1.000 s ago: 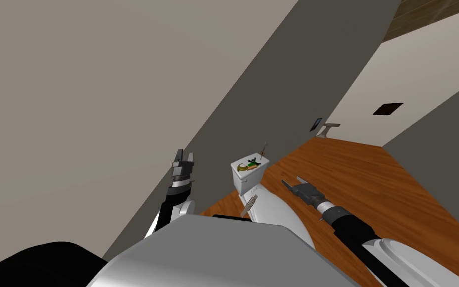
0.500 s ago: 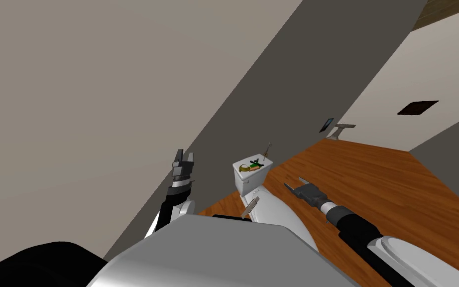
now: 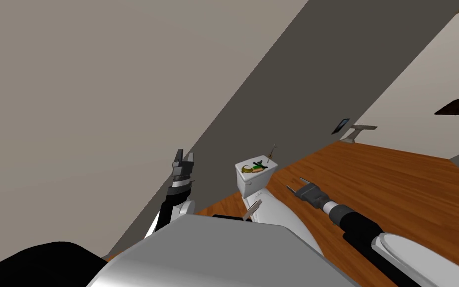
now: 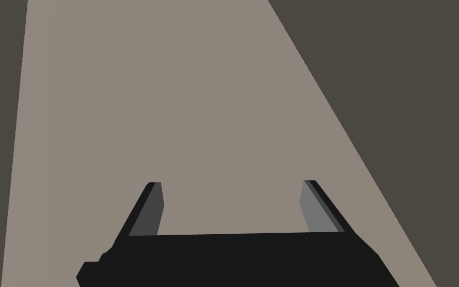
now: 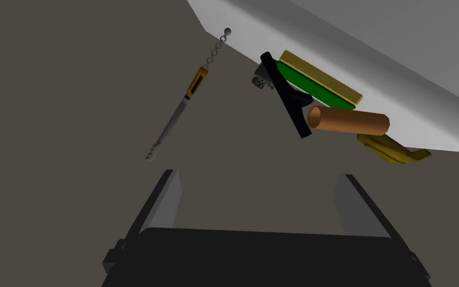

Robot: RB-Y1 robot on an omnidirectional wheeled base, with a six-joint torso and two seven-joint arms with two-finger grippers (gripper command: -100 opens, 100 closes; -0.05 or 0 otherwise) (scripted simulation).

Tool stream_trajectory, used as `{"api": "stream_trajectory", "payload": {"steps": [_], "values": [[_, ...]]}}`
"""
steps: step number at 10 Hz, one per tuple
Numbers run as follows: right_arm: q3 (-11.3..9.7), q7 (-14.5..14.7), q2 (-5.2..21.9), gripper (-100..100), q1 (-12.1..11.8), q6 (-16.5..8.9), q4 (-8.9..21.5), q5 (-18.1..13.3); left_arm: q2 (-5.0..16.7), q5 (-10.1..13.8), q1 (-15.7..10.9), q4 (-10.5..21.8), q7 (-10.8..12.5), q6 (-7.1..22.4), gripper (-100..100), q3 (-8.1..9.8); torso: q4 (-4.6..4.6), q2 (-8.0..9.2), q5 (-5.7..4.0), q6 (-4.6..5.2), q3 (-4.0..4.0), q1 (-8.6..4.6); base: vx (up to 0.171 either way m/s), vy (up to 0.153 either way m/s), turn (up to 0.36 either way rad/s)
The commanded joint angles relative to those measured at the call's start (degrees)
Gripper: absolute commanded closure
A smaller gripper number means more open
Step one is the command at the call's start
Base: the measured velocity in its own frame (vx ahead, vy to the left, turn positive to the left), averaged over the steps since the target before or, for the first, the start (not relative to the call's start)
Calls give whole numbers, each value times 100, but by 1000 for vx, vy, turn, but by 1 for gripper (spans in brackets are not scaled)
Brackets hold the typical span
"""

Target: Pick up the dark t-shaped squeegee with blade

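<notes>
Since the squeegee (image 5: 284, 97) looks light and stiff, the right claw (image 5: 258, 174), spread, should pinch its long bar clear of the brown cylinder (image 5: 348, 120); left claw (image 4: 231, 183) spread too.

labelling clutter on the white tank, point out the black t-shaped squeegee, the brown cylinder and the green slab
black T-shaped squeegee (image 5: 284, 93), right wrist view, middle of its long bar
brown cylinder (image 5: 348, 121), right wrist view, middle of its side
green slab (image 5: 318, 89), right wrist view, its green face
</notes>
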State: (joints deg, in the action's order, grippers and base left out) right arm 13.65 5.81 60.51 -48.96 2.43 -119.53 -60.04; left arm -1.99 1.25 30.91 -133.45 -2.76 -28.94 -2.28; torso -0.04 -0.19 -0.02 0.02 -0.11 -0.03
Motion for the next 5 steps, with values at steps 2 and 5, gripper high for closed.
{"api": "stream_trajectory", "payload": {"steps": [2, 5], "values": [[-59, -1, 313, -100, -56, -110, 96, -394, 0, 0, 0, 0, 0, 0, 0, 0, 0, 1, 0, 3, 1, 1, 19, -4, 122], [-164, -6, 713, -100, -106, -238, 216, -875, 0, 0, 1, 0, 0, 0, 0, 0, -1, -5, 0, 3, -3, 2, 31, -2, 137]]}}
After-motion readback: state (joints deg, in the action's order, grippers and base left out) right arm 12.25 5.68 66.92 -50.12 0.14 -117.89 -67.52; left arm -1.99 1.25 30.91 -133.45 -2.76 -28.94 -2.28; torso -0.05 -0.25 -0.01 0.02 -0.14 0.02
